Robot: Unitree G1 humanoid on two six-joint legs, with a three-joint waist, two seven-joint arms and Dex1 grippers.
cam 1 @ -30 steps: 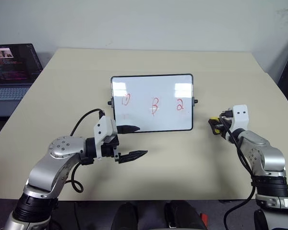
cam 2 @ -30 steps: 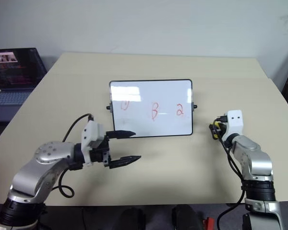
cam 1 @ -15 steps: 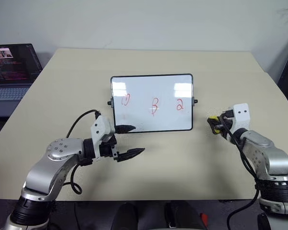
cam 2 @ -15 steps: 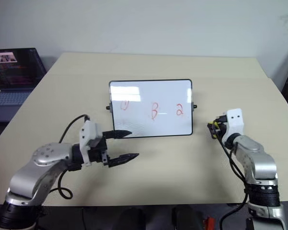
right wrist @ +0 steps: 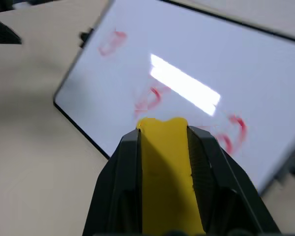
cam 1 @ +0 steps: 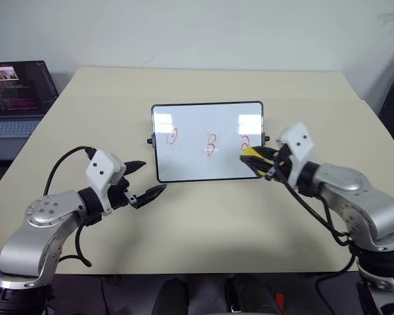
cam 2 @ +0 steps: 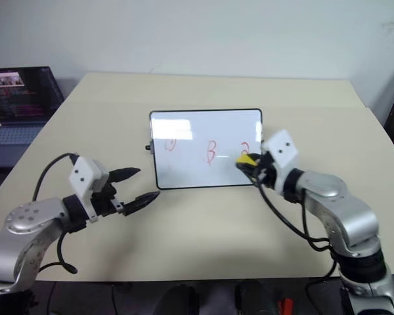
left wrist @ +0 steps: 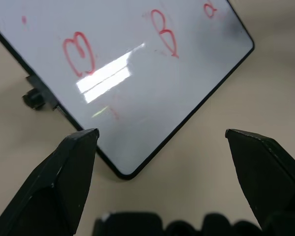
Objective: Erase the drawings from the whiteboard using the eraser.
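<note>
From the head camera's left eye, a beige table (cam 1: pixel 203 223) carries the whiteboard (cam 1: pixel 197 167), which stands propped near the table's middle, its face toward the robot. The drawings (cam 1: pixel 211 144) run in a red row across the board: a loop on the left, a "B" in the middle and a "2" on the right. The right gripper (cam 1: pixel 257 161) is raised in front of the board's lower right part, pinching the eraser (cam 1: pixel 252 155), whose yellow end lies just below the "2". Whether the eraser touches the board cannot be told. The left gripper (cam 1: pixel 146 181) hangs over the table just beside the board's lower left corner, its fingers spread and nothing between them. An open laptop (cam 1: pixel 16 98) sits beyond the table's left edge.

The right eye gives the same layout, with the eraser overlapping the foot of the "2".

In the left wrist view, the two black fingers (left wrist: pixel 64 182) stand wide apart with one rounded corner of the board between them, farther off. A small black knob (left wrist: pixel 34 98) sticks out from the board's side edge. The loop and the "B" are plain on the glossy face, and part of the third mark shows at the picture's edge.

In the right wrist view, the fingers are pressed against both sides of the yellow eraser, which points at the board's face. All three red marks show beyond it.
</note>
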